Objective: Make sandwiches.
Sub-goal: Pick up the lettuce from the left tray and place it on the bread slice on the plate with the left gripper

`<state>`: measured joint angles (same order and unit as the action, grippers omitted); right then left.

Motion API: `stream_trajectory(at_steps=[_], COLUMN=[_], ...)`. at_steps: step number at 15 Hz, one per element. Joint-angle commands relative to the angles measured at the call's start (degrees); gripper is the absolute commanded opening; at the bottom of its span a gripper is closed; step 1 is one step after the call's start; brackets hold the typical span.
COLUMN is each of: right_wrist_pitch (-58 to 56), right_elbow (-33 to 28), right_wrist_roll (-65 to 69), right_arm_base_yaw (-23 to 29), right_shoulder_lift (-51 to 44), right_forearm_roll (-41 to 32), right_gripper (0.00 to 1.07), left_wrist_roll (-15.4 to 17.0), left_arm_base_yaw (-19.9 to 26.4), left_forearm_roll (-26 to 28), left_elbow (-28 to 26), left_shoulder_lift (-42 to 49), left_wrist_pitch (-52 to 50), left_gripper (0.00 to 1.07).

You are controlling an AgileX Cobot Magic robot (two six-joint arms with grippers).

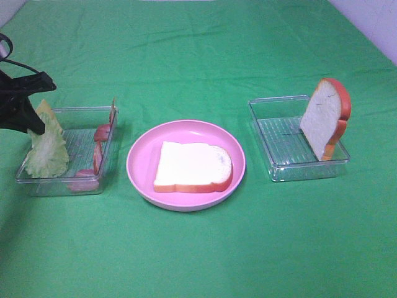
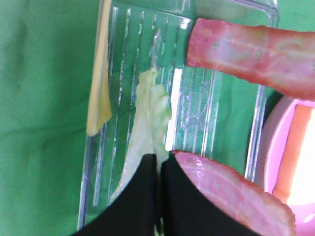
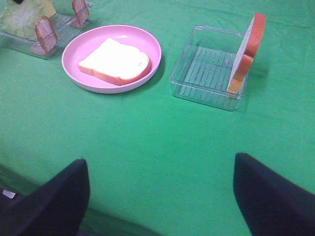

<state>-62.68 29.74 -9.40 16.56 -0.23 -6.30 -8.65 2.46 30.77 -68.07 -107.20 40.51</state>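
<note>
Little of the task is judged done: only the base layer is laid. On the green cloth, the round pink plate is set at centre, and one bread slice is laid flat on it with nothing on top. Lettuce, bacon, cheese and the top slice are left to be stacked.

At nine o'clock from the plate, the left tray is seen, clear ribbed plastic with glossy walls. At three o'clock, a matching right tray is placed, and the second bread slice is propped upright against its far wall. Both slices are smooth and white, with an orange-red crust and a rounded top.

In the left tray, the lettuce leaf is pale green, ruffled and thin. The bacon strips are pink-red, streaked and stiff. The cheese is a flat yellow slab, stood on edge by the tray wall.

The leaf's upper edge is pinched by the left gripper, its black fingers pressed together on it. The right gripper is held over bare cloth with fingers spread wide, and nothing is gripped.
</note>
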Motion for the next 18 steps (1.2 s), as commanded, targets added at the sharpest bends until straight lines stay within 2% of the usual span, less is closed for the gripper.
stream_trajectory(at_steps=[1, 3, 7, 9, 10, 12, 13, 15, 16, 18], right_wrist_pitch=[0.52, 0.52, 0.52, 0.52, 0.52, 0.52, 0.52, 0.52, 0.52, 0.52], right_elbow=[-0.17, -0.17, -0.17, -0.17, -0.17, -0.17, -0.17, -0.17, -0.17, -0.17], right_wrist_roll=[-0.52, -0.52, -0.52, -0.52, -0.52, -0.52, -0.52, -0.52, -0.52, -0.52], right_arm_base_yaw=[-0.06, -0.06, -0.06, -0.06, -0.06, -0.06, -0.06, -0.06, -0.06, -0.06], right_shoulder_lift=[-1.38, -1.38, -1.38, -1.38, -1.38, -1.38, -1.38, -1.38, -1.38, -1.38], right_forearm_roll=[-0.29, -0.29, -0.29, -0.29, -0.29, -0.29, -0.29, -0.29, -0.29, -0.29], right_gripper=[0.74, 0.74, 0.74, 0.74, 0.74, 0.74, 0.74, 0.74, 0.74, 0.74], left_wrist_roll=[-3.04, -3.78, -8.37, -11.80, -17.07, -20.80, -22.23, -22.63, -23.49, -24.41], left_arm_base_yaw=[-0.46, -0.46, -0.46, -0.46, -0.46, -1.55, -3.38, -6.42, -11.69, -15.76], left_forearm_roll=[3.84, 5.44, 14.32, 21.54, 31.68, 37.41, 39.53, 40.57, 40.74, 41.77], left_elbow=[-0.69, -3.04, -8.31, -10.26, -10.60, -10.60, -10.60, -10.60, -10.60, -10.60], left_shoulder_lift=[1.78, 2.41, 2.64, 2.64, 2.64, 2.58, 2.58, 2.35, 2.35, 2.35], left_wrist_pitch=[0.11, 2.98, 8.82, 10.31, 11.63, 12.55, 12.38, 11.92, 9.51, 6.65], left_gripper=[0.00, 0.00, 0.00, 0.00, 0.00, 0.00, 0.00, 0.00, 0.00, 0.00])
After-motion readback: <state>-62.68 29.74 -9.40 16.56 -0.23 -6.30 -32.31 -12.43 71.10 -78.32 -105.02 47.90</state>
